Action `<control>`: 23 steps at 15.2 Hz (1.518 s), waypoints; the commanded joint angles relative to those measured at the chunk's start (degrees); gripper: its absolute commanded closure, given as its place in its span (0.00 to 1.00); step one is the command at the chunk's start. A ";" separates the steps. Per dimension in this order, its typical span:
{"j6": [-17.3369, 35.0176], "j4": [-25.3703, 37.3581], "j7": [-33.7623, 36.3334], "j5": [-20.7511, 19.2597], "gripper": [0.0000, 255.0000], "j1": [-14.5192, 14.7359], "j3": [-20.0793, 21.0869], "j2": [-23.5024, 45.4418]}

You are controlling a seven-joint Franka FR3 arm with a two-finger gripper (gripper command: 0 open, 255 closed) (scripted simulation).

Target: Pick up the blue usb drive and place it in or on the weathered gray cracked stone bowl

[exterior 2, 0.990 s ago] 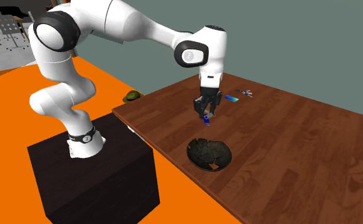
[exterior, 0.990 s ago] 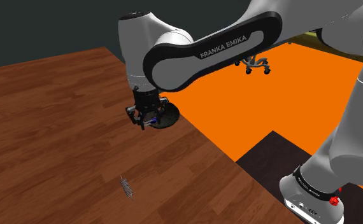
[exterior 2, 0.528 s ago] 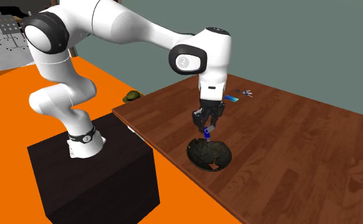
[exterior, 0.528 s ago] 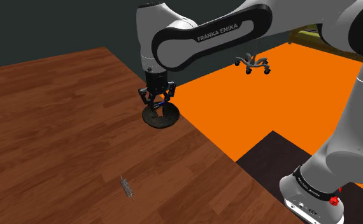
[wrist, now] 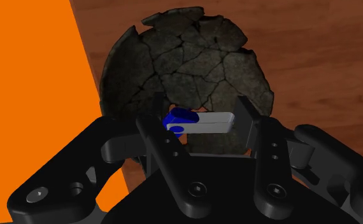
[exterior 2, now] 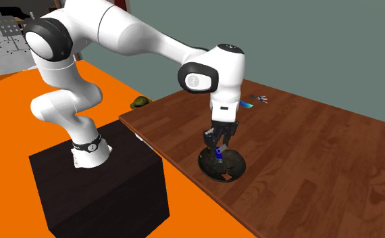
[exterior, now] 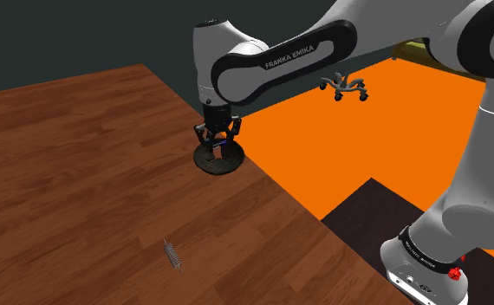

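At the centre of the wrist view, the blue usb drive (wrist: pixel 202 122) is clamped crosswise by the pincer (wrist: pixel 199 116), over the cracked dark bowl (wrist: pixel 186 57) beside the desk (wrist: pixel 314 57) edge.

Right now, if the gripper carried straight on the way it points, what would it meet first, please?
The cracked dark stone bowl lies directly ahead of the gripper. The blue and silver usb drive clasped in its jaws would probably touch first; the gap is hard to judge.
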 commanded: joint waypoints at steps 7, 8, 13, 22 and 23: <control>5.10 -2.87 1.14 -1.80 1.00 0.50 -0.79 2.60; 5.22 -2.94 1.16 -1.84 1.00 0.52 -0.81 2.66; 5.22 -2.93 1.17 -1.85 1.00 0.52 -0.82 2.67; 3.64 -2.09 0.78 -1.25 0.00 0.34 -0.53 1.80; 2.03 -1.17 0.43 -0.69 0.00 0.17 -0.27 1.00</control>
